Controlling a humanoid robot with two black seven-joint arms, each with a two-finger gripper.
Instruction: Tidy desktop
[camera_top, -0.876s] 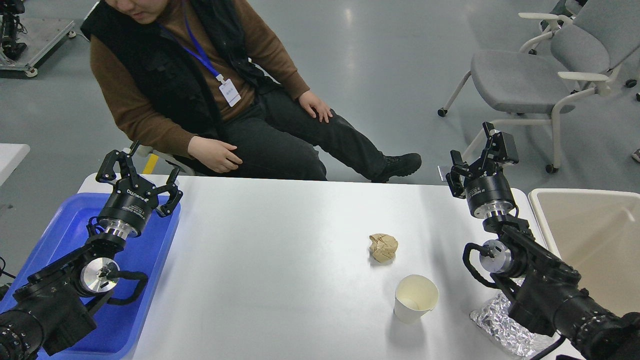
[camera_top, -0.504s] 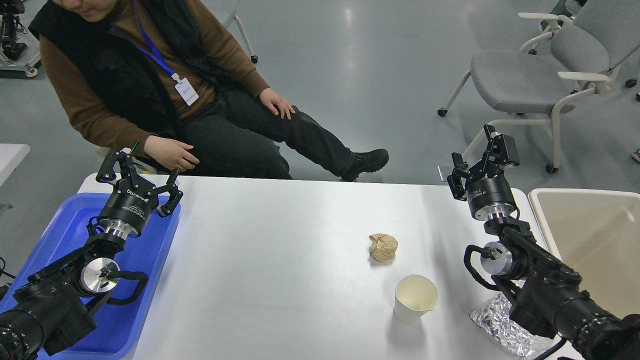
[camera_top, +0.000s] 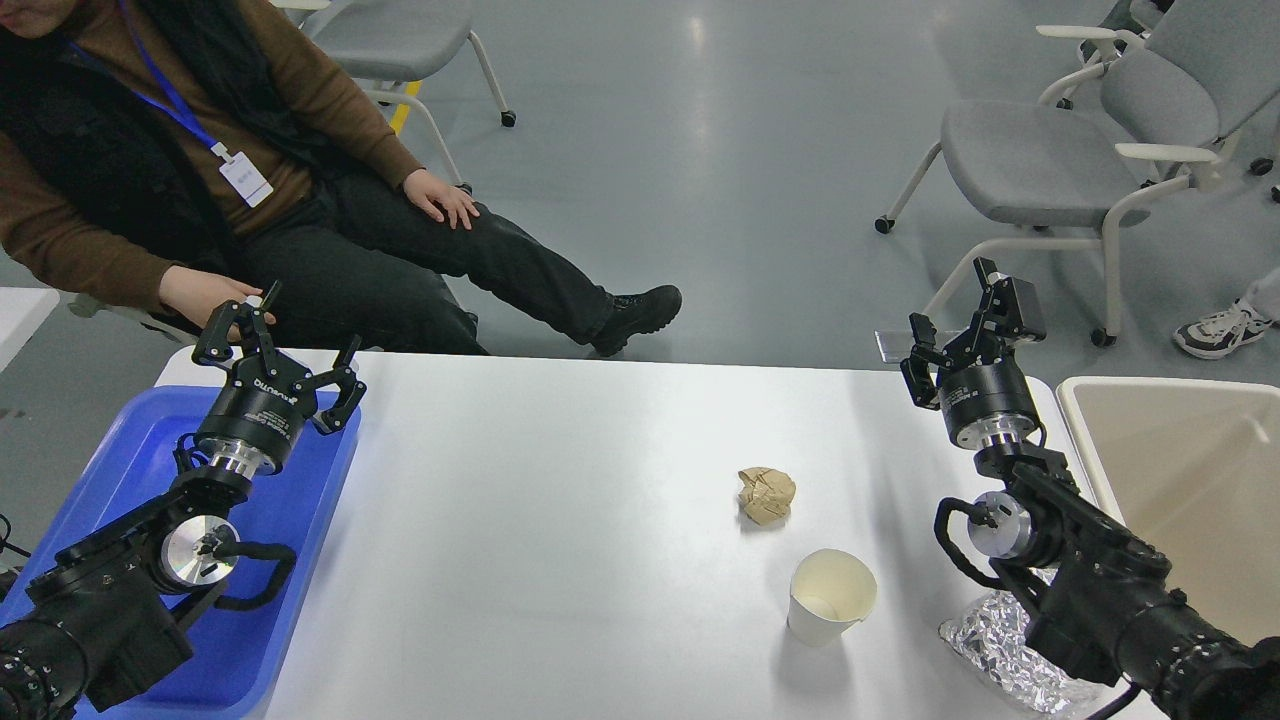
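The white desktop (camera_top: 560, 540) fills the middle of the head view. On it lie a crumpled brown paper ball (camera_top: 766, 495), a white paper cup (camera_top: 830, 597) standing upright, and a crumpled sheet of silver foil (camera_top: 1005, 655) partly under my right arm. My left gripper (camera_top: 277, 345) is open and empty above the far end of the blue tray (camera_top: 290, 560). My right gripper (camera_top: 968, 325) is open and empty above the desktop's far right corner, well behind the cup and the paper ball.
A beige tub (camera_top: 1190, 480) stands at the right edge of the desktop. A seated person (camera_top: 230, 190) in brown and black is at the far left, one hand close to my left gripper. Grey chairs (camera_top: 1080, 150) stand at the far right.
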